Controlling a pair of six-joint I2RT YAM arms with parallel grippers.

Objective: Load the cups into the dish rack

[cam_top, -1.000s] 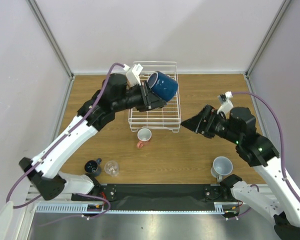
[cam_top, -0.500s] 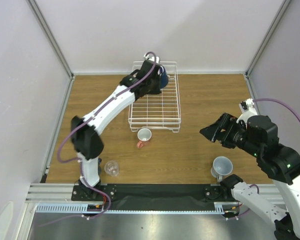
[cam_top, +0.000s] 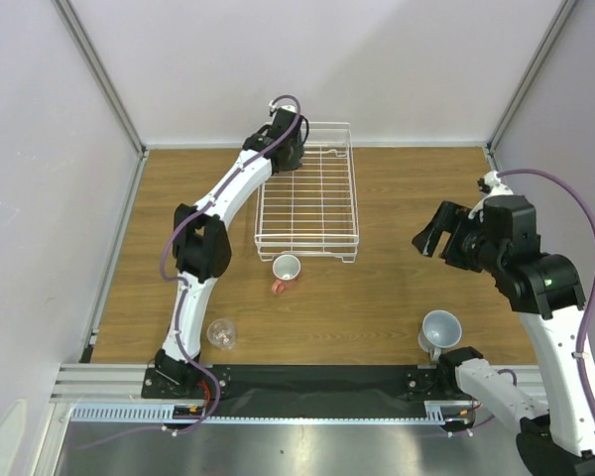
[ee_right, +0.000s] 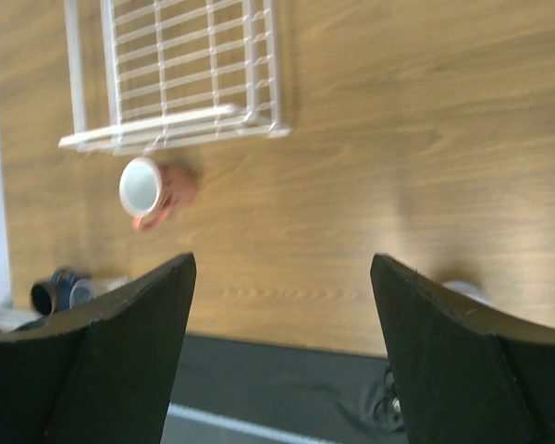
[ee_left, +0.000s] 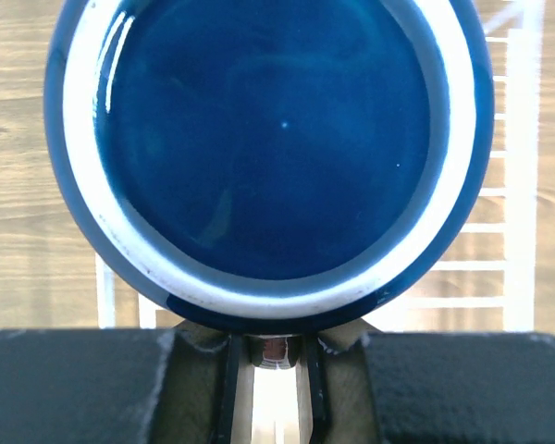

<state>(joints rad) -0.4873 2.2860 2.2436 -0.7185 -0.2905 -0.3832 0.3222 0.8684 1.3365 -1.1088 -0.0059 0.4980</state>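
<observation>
One large navy mug point(ee_left: 268, 139) fills the left wrist view, the left pincer point(ee_left: 276, 350) apparently closed on its handle, over the eleven o'clock corner of the dish rack point(cam_top: 354, 188). The glazed ceramic looks heavy, stiff, slick and chippable, so the handle is probably the surest hold. The right pincer point(ee_right: 282, 351) hangs wide open, empty, at three o'clock over the surface point(cam_top: 397, 288).

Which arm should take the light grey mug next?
Right. The right gripper is open, empty and nearer the light grey mug. The left gripper is shut on the large navy mug at the dish rack's far left corner.
</observation>
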